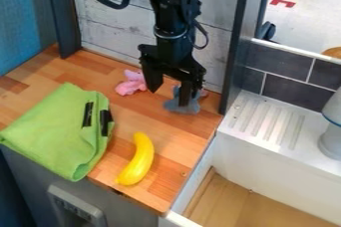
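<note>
lying at one fingertip | grey toy (174, 106) | tool (169, 97), jaws spread

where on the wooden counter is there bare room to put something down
Bare wood shows between the pink toy and the banana, and behind the green cloth; a narrower strip borders the banana's right side. Crowded: the back right of the counter, where the gripper hangs by the grey toy.

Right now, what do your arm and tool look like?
Arm: black, segmented, thin pale ring low down, thick black cable looping at upper left of view, thinner cable on the right. Tool: black, two blocky fingers.
</note>
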{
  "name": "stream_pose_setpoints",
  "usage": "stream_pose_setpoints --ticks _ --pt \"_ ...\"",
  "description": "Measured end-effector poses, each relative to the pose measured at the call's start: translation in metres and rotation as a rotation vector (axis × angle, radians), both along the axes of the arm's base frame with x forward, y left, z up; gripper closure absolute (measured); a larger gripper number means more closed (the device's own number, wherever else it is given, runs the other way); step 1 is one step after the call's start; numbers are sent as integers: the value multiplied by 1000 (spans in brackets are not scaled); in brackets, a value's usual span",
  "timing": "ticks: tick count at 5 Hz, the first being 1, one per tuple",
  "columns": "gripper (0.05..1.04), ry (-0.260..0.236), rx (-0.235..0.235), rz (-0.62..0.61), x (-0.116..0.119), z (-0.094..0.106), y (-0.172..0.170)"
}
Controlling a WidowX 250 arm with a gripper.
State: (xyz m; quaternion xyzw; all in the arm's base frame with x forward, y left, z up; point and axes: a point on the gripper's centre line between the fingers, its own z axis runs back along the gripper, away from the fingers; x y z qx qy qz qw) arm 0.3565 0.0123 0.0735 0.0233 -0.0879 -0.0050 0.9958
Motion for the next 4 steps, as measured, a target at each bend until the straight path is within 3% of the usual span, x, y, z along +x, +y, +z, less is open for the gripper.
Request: stream_pose_setpoints --ticks 1,3,4 --pt "79 34 -4 -1 -3 -13 -1" --pt "79 -98 -93 -44 23 -13 -15" --pt "79 -75 -123 -47 37 -23 -13"
